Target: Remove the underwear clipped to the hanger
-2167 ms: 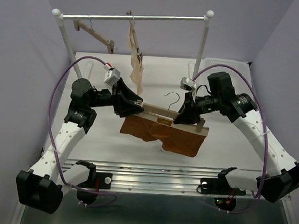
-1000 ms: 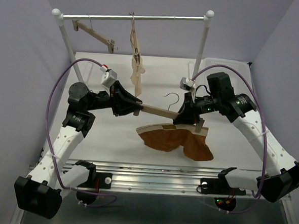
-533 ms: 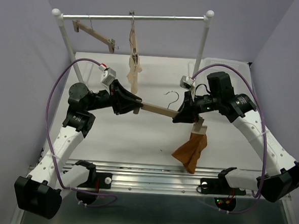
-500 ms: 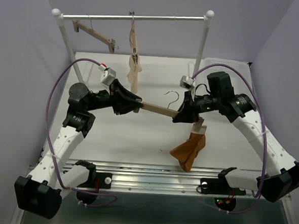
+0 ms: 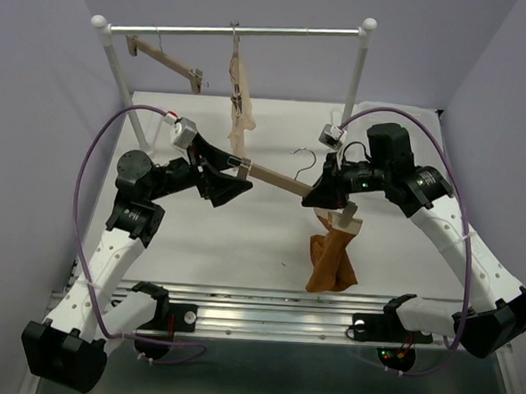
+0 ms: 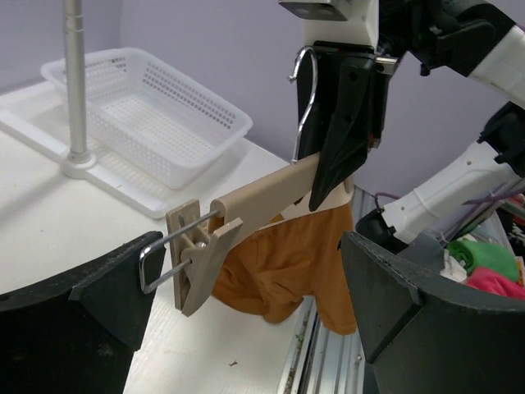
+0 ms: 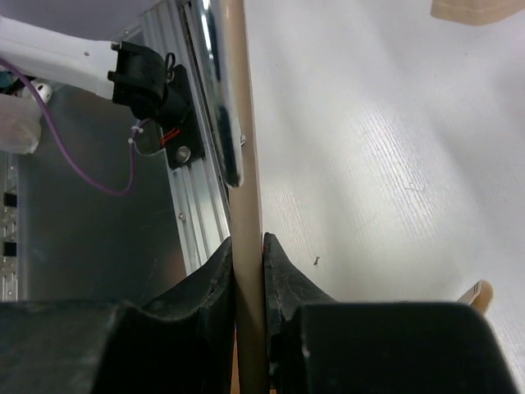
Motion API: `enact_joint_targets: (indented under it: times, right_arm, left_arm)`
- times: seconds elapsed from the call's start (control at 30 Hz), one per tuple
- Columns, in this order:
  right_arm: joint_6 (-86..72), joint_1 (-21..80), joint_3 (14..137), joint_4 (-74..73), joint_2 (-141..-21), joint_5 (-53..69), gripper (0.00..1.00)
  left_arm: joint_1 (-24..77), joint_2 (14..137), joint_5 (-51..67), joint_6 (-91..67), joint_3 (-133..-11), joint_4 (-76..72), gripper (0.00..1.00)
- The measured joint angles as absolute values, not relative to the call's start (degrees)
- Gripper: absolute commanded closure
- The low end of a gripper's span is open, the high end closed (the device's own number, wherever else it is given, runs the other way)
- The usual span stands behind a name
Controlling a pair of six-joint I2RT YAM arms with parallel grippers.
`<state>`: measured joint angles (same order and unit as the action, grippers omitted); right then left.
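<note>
Above white table [image 5: 197, 247], right gripper [image 5: 320, 195] pinches hanger [image 5: 278, 177], underwear [image 5: 332, 259] dangling

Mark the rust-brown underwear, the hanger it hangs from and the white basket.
underwear [image 5: 333, 262]: top external view, middle of the hanging fabric.
hanger [image 5: 273, 176]: top external view, wooden bar left of the hook.
white basket [image 6: 152, 115]: left wrist view, bare mesh floor.

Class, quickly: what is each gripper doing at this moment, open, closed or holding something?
Left gripper: open, with the clip end of the hanger between its fingers.
Right gripper: shut on the hanger's wooden bar.
</note>
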<state>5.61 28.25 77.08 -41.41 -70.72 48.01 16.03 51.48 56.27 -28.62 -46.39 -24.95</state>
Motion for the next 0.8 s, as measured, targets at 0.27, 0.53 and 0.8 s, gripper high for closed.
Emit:
enact_joint_targets:
  times: [0.27, 0.53, 0.8]
  right_arm:
    - [-1.6, 28.4, 77.6, -37.5, -69.3, 40.9, 0.99]
    - [-6.5, 28.1, 77.6, -33.7, -69.1, 35.6, 0.99]
    - [-18.4, 28.1, 74.0, -18.4, -67.0, 27.6, 0.99]
  left_arm:
    - [16.0, 45.7, 46.1, -23.6, -46.4, -14.3, 0.01]
    - [16.0, 40.2, 38.8, -21.2, -46.3, -6.1, 0.01]
    - [17.2, 38.3, 44.8, -29.5, -37.5, -15.8, 0.01]
